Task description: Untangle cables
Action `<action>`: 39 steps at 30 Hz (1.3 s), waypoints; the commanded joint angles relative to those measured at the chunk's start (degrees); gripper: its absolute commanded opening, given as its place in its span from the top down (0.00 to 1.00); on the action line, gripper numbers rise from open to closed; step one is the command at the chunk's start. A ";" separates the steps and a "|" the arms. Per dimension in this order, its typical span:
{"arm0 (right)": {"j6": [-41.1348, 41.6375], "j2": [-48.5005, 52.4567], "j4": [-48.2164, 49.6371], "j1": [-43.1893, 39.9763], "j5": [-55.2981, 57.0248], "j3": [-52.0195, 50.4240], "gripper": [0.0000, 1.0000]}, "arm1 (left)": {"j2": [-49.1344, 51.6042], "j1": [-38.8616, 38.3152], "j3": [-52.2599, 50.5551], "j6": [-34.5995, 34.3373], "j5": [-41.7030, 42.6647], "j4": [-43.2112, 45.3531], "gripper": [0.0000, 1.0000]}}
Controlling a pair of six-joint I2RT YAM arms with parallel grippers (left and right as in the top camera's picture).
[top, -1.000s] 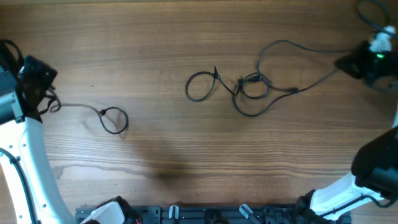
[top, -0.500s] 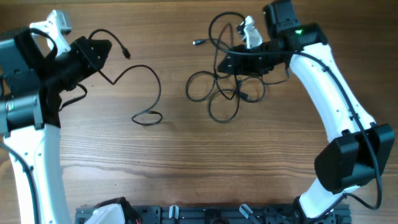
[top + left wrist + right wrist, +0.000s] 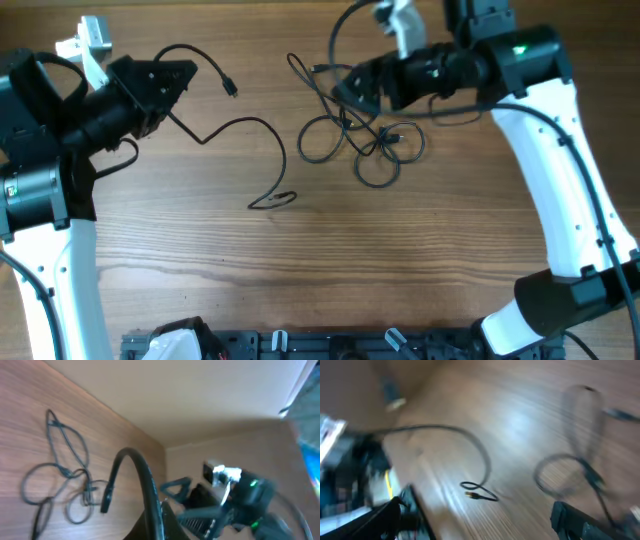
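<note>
Plainly the cables [image 3: 362, 150] are light, limp stuff: thin black cords that flop, slide over one another and cinch tighter if yanked. I judge a slow pull near a plug end, or on a free stretch outside the knot, wiser than a grab at the crossings themselves. Most of them lie knotted in overlapping loops on the bench [image 3: 420, 270], at about one o'clock from its middle. The right hand [image 3: 346, 92] hovers just at the knot's twelve o'clock, fingers spread wide with nothing clearly between them. One loose cable [image 3: 262, 128] trails over the wood at ten o'clock, apart from the knot; the left hand [image 3: 176, 82] is clamped shut on it, a plug [image 3: 230, 89] dangling at that hand's three o'clock. No containers show anywhere.
</note>
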 commanded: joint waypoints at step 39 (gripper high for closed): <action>9.14 0.20 10.88 7.80 12.72 -0.66 0.96 | -0.26 -0.11 0.48 -2.73 -12.26 -4.74 0.39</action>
